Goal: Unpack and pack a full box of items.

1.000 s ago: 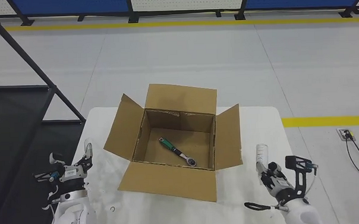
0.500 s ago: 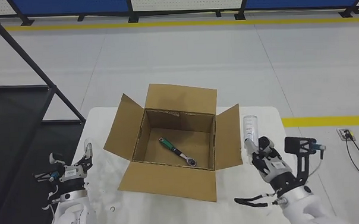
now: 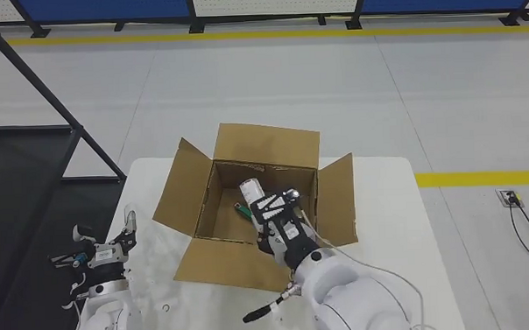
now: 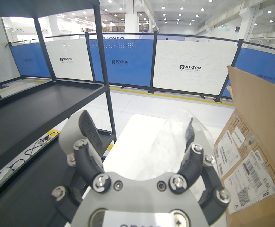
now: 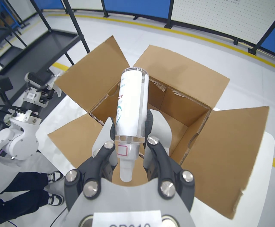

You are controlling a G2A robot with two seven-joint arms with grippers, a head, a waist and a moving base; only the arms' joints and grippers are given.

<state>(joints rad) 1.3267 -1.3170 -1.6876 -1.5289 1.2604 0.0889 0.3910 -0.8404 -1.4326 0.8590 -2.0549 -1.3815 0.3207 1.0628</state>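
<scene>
- The right end effector (image 5: 130, 124) pinches a white bottle (image 5: 132, 101) low on its body, one pad on each side.
- The bottle's narrow nozzle end points back toward the palm, and its flat end points away toward the far left.
- Bottle and end effector hang over the open mouth of the box (image 5: 189, 86), roughly above its middle and a little toward the near wall. The bottle does not touch the cardboard.
- In the top view a green-handled tool (image 3: 241, 210) lies on the box floor, mostly hidden under the right end effector.
- The box stands in the middle of the table (image 3: 385, 222) with all four flaps folded outward.
- The left end effector (image 4: 138, 124) sits at the near left corner of the table, just left of the box's left flap, with its fingers spread wide.
- A piece of crinkled clear plastic (image 4: 169, 137) lies between those fingers, against the one nearer the box. I cannot tell whether it is gripped.
- A black rack (image 4: 43, 103) stands on the floor to the left of the table.
</scene>
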